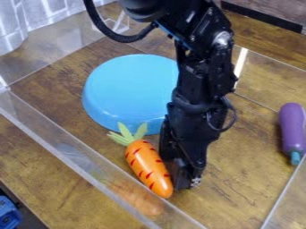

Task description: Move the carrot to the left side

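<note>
The carrot (148, 168) is a small glossy orange toy with dark red stripes and a green leafy top. It lies on the wooden table in front of the blue dish (134, 88), close to the clear front wall. My gripper (183, 170) points down right beside the carrot's right side, touching or nearly touching it. The black fingers (189, 179) reach down to the table. Whether the jaws are open or shut does not show from this angle.
A purple eggplant toy (292, 130) lies at the right edge. Clear plastic walls (72, 148) enclose the work area, with the front wall just below the carrot. A wooden table surface (48, 134) lies to the left of the carrot.
</note>
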You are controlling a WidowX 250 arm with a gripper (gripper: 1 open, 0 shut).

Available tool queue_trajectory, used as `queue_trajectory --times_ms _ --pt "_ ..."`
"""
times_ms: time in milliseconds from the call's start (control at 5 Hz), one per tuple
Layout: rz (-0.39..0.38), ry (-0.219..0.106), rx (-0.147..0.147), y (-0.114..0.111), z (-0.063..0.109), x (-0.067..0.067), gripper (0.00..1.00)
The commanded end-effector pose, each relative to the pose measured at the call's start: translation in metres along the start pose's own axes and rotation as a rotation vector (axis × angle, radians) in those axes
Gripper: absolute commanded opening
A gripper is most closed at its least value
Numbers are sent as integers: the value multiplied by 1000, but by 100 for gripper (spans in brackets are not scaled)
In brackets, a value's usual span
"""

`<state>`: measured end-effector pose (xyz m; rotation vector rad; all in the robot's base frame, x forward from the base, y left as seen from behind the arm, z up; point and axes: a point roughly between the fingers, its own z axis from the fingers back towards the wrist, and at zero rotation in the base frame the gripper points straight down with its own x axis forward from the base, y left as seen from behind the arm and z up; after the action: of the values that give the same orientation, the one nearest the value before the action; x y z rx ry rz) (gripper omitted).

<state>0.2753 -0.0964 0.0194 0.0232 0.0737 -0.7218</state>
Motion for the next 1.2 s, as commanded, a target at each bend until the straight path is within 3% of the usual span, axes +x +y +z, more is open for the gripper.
queue_trajectory --times_ms 0,600,1000 --pt "71 -18 4 -1 6 -1 0" --pt "173 -3 -5 -1 4 -24 0" --pt "212 2 1 -10 5 -21 0"
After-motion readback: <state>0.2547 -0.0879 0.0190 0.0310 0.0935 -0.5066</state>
